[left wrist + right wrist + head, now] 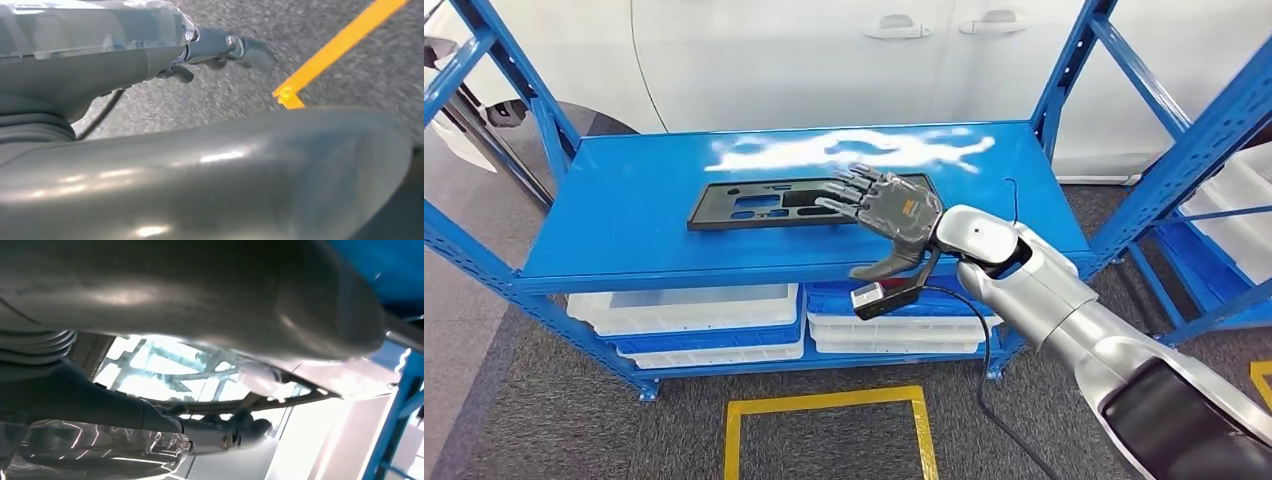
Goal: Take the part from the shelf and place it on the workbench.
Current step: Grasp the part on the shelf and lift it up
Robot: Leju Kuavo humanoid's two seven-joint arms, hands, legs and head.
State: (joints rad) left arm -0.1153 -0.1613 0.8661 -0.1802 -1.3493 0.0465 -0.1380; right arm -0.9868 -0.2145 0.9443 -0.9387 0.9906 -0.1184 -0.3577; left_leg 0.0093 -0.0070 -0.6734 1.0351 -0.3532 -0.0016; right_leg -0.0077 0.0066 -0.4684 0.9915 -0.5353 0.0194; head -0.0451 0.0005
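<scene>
**Right hand reaches for the panel, grip not yet made**

The right hand [892, 212] hovers fingers spread, holding nothing, over the right end of the flat black plastic part with cut-outs [774, 203], which lies on the blue metal shelf [624, 225]. Thin and flush to the surface, the part could slide away or slip from a shallow pinch. The left hand [220, 50] hangs over grey carpet; I cannot tell its state.
</scene>
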